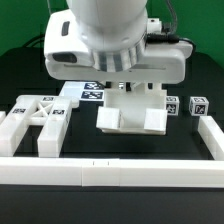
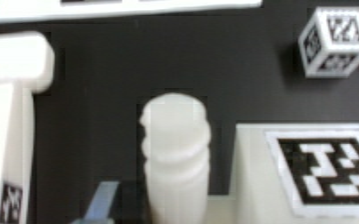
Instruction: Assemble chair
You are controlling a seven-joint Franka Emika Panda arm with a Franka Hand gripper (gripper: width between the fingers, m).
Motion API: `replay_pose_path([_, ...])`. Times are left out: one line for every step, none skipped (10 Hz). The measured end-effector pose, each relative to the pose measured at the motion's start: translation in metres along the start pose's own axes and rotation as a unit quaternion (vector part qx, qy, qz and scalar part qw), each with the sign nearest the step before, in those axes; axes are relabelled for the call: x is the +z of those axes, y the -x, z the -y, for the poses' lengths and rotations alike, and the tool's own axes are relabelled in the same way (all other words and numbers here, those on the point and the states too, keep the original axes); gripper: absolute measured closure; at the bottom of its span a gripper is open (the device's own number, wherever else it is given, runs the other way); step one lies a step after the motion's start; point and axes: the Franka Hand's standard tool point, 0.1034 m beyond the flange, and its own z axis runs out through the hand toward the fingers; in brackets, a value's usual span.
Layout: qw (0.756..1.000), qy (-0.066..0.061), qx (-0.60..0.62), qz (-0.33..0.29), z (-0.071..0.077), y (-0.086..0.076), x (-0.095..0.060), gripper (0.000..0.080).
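Now, end effector (image 2: 167,212) clamps 1 white post (image 2: 176,140) beside tagged white piece (image 2: 261,160).

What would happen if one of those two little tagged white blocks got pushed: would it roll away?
Probably not: the tagged block shows flat, square faces, so it would likely slide or tip, not roll. It looks like rigid plastic, so probably stiff and light. Smooth faces might slip in a grip.

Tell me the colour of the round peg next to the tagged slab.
Plain white, with no tag showing. The peg shows best in the wrist view.
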Motion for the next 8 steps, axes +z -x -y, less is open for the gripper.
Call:
replay_pose_path([1.000, 0.000, 0.000, 0.023, -0.001, 0.000, -0.002, 0.0548])
replay_pose_path([0.997, -0.003, 0.001, 0.071, -0.003, 0.007, -0.001, 0.0548])
replay_pose_path([0.994, -0.006, 0.002, 0.109, -0.007, 0.006, 0.000, 0.0548])
replay_pose_path([0.994, -0.007, 0.003, 0.108, -0.012, -0.005, 0.000, 0.0548])
replay_pose_path([0.996, -0.007, 0.003, 0.094, -0.013, -0.011, 0.001, 0.0548])
replay_pose_path([0.996, -0.006, 0.005, 0.086, -0.013, -0.016, 0.005, 0.0548])
replay_pose_path([0.996, -0.007, 0.011, 0.092, -0.012, -0.015, 0.009, 0.0433])
replay_pose_path([0.996, -0.007, 0.012, 0.091, -0.012, -0.015, 0.009, 0.0299])
